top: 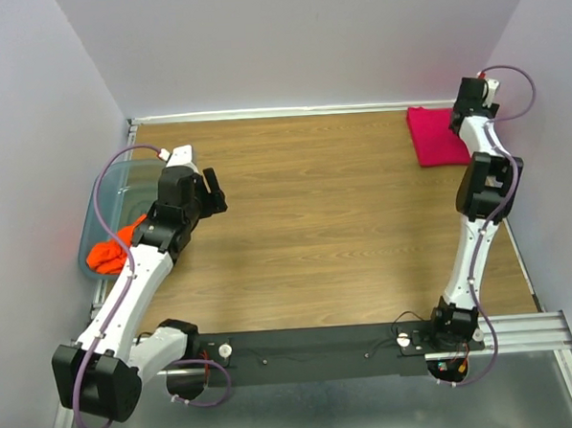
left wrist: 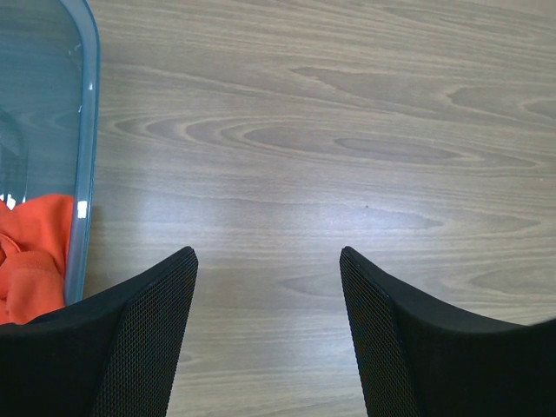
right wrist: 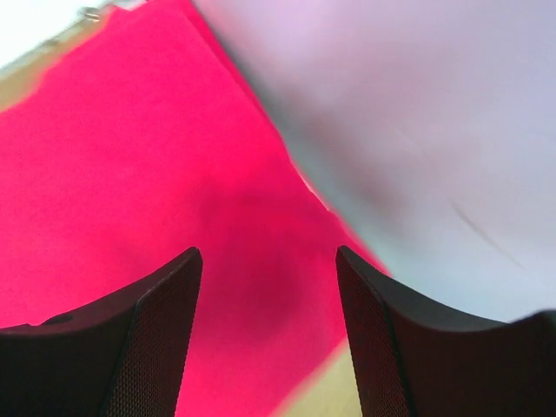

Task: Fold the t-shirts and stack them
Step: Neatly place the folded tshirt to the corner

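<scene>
Two shirts: the pink shirt (top: pixel 434 137) lies folded in the far right corner of the tabletop (top: pixel 325 222), close to the wall (right wrist: pixel 417 130). The orange shirt (top: pixel 109 252) sits crumpled in the blue bin (top: pixel 107 190) at the left edge. Both look soft, light and floppy, so expect sag and bunching. I'd pinch the orange one at a raised fold or hem. Left pincer (left wrist: pixel 268 256): jaws apart, empty, over bare wood just beside the bin. Right pincer (right wrist: pixel 268 252): jaws apart, empty, close over the pink shirt.
</scene>
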Controlling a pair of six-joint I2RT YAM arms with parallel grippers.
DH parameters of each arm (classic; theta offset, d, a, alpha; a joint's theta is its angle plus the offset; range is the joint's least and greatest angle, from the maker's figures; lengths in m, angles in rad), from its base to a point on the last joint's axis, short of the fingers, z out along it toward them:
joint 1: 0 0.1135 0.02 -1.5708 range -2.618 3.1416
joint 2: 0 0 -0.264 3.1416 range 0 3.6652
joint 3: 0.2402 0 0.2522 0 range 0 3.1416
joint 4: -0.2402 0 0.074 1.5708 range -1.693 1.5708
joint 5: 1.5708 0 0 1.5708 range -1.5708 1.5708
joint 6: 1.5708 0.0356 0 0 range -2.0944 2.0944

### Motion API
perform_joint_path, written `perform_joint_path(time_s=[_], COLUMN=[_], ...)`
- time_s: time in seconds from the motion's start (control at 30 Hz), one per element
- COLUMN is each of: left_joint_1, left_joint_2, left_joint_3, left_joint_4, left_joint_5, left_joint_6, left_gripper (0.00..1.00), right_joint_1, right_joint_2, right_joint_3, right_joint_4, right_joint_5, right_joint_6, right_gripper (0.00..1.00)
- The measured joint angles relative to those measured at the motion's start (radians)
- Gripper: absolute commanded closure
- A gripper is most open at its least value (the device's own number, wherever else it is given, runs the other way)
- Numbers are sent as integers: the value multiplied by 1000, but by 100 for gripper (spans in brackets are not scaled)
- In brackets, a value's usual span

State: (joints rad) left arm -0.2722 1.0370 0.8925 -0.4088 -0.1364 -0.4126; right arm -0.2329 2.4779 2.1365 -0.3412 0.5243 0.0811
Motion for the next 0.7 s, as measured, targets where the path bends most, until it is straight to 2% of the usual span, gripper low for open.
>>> perform_joint_path(time_s=[0.23,0.37,0.47,0.57,0.7], left_joint_1=[0,0,0,0,0], left_joint_2=[-57,-107,-150,-188,-307], left_joint_3=[-24,-23,-5,33,75], left_joint_4=[34,49,40,19,-5], left_joint_5=[20,20,-1,-42,-119], left_joint_6=[-8,-8,-7,-8,-12], left_gripper=[25,25,25,24,23], right_joint_1=[2,0,0,0,2], right_joint_2=[-391,-595,-737,-918,-1264], right_joint_3=[-348,-553,-687,-784,-874], right_joint_4=[29,35,20,-19,-71], right_joint_5=[-143,-252,-312,-344,-345], right_joint_6=[183,276,307,311,307], right_gripper=[20,8,1,0,0])
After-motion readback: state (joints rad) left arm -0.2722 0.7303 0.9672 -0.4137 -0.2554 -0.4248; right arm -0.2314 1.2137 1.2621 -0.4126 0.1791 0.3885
